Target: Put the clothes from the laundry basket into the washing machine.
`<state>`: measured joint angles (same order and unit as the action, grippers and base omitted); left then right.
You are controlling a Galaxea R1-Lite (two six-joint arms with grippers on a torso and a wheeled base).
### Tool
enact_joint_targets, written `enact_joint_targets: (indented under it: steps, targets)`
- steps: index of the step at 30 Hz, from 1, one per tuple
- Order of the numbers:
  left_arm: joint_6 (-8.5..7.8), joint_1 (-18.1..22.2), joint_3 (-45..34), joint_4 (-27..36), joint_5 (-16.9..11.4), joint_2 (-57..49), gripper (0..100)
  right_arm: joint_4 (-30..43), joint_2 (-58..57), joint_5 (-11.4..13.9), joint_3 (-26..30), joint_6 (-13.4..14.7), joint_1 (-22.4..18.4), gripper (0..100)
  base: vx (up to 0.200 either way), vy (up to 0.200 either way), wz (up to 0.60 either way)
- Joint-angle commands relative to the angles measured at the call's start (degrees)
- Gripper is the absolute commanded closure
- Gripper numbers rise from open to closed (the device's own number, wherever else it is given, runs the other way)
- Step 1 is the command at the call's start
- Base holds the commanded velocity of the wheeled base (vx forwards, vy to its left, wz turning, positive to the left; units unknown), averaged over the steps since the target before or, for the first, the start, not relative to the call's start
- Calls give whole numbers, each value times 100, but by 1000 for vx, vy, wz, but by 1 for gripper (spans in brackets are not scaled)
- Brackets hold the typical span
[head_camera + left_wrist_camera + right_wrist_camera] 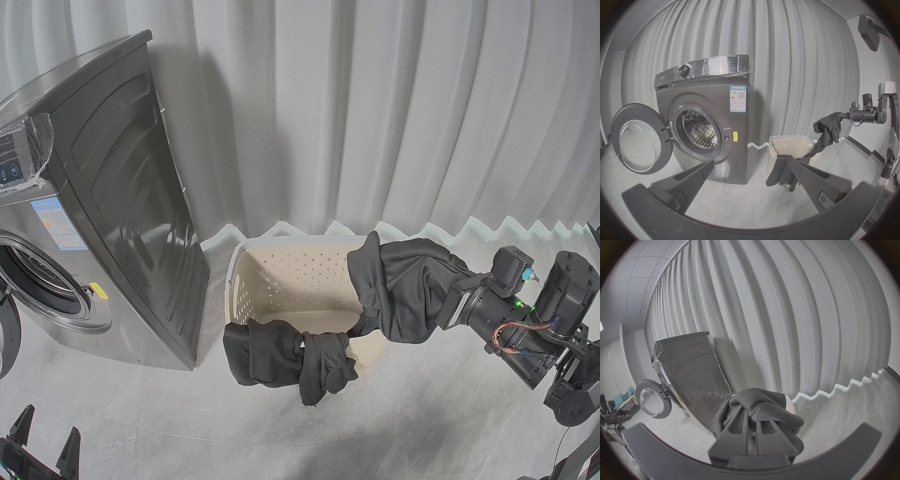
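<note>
A cream laundry basket [294, 275] stands on the floor to the right of the grey washing machine [125, 206]. My right gripper [751, 424] is shut on a black garment [400, 287] and holds it up above the basket's right rim. The cloth trails down into the basket, and a dark bunch [287, 356] hangs over the front rim; whether that is the same piece I cannot tell. The machine's round door [640, 137] is swung open, showing the drum [700, 131]. My left gripper [750, 167] stands open and holds nothing, well above the floor in front of the machine.
A pleated white curtain [375, 125] runs along the back behind machine and basket. Pale bare floor [219, 431] lies between the machine front and the basket.
</note>
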<state>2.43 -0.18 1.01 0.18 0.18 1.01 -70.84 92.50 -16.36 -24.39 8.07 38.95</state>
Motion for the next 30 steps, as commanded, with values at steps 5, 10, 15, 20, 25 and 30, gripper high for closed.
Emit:
enact_joint_targets:
  steps: [5,10,15,20,25,30]
  targets:
    - [4,1,-84,-1,-1,-101,0,-35,13,1,75,10,25,100,0,120,0]
    - [4,1,-84,-1,8,-101,0,-35,40,1,75,28,43,100,0,200,0]
    - [4,1,-84,-1,-1,-101,0,-44,57,-16,75,28,78,100,0,200,0]
    - [12,1,-84,-1,-1,-101,0,-35,40,-16,75,28,78,100,0,200,0]
    - [12,1,-84,-1,-1,-101,0,-44,40,-16,75,28,87,100,0,200,0]
    - [12,1,-84,-1,-1,-101,0,-44,40,-16,75,28,95,100,0,200,0]
